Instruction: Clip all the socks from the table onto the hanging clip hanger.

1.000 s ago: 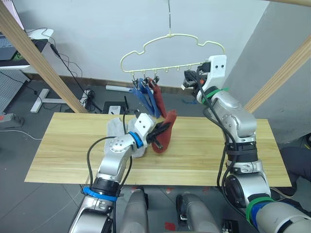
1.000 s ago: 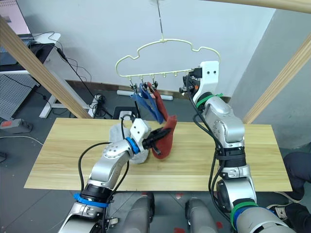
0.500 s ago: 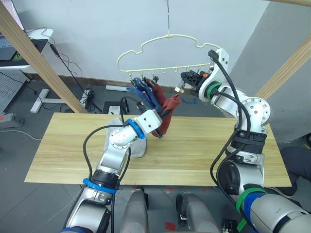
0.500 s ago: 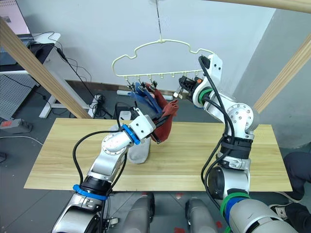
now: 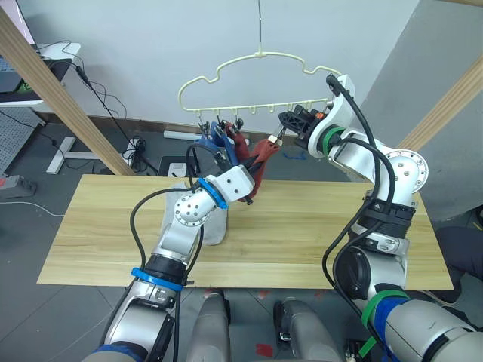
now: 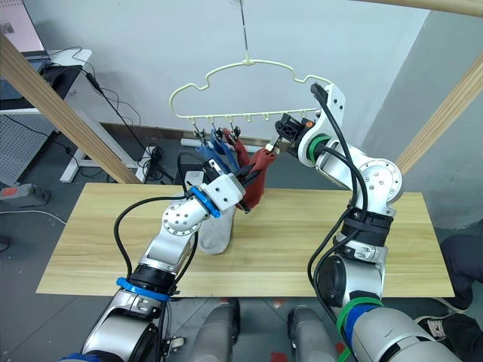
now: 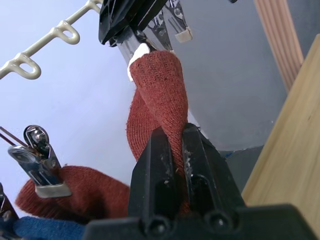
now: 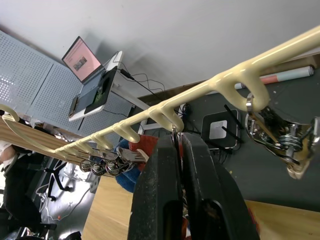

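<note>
Socks are the matter here, and one rust red sock [image 7: 162,100] is pinched between the two black fingers of the left gripper [image 7: 172,150], which has it lifted clear of the desk [image 5: 317,234] and up toward the clip hanger [image 5: 256,75]. From that gripper the sock rises in a twisted column to its top edge, which meets the jaws of the clip held by the right gripper [image 5: 283,124] just under the hanger's lower bar. The right gripper's fingers are pressed together on one small metal clip [image 8: 175,135] of the row, with a second clip [image 8: 280,142] hanging free just beside it on the next loop. Farther along the bar, on the left gripper's side, another rust red sock [image 7: 70,187] hangs from its clip, and next to it two blue socks [image 5: 211,143] hang bunched together. Below and behind the left gripper, a light grey sock [image 6: 215,230] lies on the desk, partly hidden by the left forearm; whether a second grey one is folded in with it cannot be told. The hanger itself hangs by its hook from a thin line, above the far edge of the desk and between two slanted wooden poles [image 5: 60,90].
</note>
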{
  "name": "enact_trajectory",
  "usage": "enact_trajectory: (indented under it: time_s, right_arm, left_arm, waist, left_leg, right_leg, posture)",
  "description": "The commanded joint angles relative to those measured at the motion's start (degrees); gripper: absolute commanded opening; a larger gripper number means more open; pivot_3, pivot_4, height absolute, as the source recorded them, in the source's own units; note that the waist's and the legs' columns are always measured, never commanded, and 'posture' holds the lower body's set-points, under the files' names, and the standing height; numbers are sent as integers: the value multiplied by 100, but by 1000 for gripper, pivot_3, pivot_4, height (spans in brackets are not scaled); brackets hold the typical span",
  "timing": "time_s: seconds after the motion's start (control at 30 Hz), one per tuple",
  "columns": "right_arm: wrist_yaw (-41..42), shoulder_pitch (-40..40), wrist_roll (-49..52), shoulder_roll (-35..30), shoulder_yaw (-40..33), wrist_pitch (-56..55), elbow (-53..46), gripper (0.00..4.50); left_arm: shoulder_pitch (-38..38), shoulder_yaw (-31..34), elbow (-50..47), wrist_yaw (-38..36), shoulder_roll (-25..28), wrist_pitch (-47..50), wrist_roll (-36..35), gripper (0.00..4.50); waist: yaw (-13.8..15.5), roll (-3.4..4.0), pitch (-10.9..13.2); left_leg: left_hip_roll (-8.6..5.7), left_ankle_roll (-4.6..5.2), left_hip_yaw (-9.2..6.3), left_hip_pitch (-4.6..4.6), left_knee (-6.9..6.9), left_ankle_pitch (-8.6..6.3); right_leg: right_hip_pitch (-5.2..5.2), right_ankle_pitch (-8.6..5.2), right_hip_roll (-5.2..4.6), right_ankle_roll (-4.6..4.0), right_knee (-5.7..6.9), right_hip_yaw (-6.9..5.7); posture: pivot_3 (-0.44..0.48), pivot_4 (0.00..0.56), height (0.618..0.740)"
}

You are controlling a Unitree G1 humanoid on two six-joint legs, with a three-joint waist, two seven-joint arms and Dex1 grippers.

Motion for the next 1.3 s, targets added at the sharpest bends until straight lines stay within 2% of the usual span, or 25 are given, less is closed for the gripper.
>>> enact_trajectory:
  time_s: [0.03, 0.37, 0.7, 1.13, 1.3]
  right_arm:
    - [-157, 26, 113, 26, -35, 56, -104, 0]
    - [-333, 43, 234, 159, 47, -36, -71, 0]
    - [-225, 127, 209, -3, 285, -40, -76, 0]
    - [171, 170, -7, -444, 812, -353, -40, 0]
    - [276, 185, -65, -492, 894, -419, -28, 0]
  left_arm:
    - [-92, -27, -71, 92, 3, -205, 39, 34]
    - [-194, -285, -71, 56, -86, -445, 187, 34]
    - [-227, -274, -61, 141, 26, -517, 337, 34]
    - [-239, -528, 88, 67, 310, 9, 936, 34]
    - [-363, -623, 46, 228, 391, -157, 1216, 34]
  waist:
    - [0, 0, 0]
    - [-8, 0, 0]
    - [-14, 0, 0]
    - [-14, 0, 0]
    - [-15, 0, 0]
  left_leg:
    - [0, 0, 1, 0, 0, 0]
    - [0, 3, 18, -1, 6, 2]
    - [1, 4, 18, -1, 12, 3]
    - [0, 6, 18, 0, 16, 4]
    - [2, 6, 18, 0, 16, 4]
  right_leg:
    - [-1, 0, 0, 0, 2, 0]
    - [-23, 0, 1, 0, 34, 6]
    - [-25, 0, 4, 0, 44, 7]
    - [-27, -1, 4, 1, 50, 7]
    - [-30, -1, 5, 1, 56, 7]
  posture:
    - [27, 242, 740]
    - [26, 244, 740]
    - [32, 247, 740]
    - [34, 248, 740]
    - [34, 248, 740]
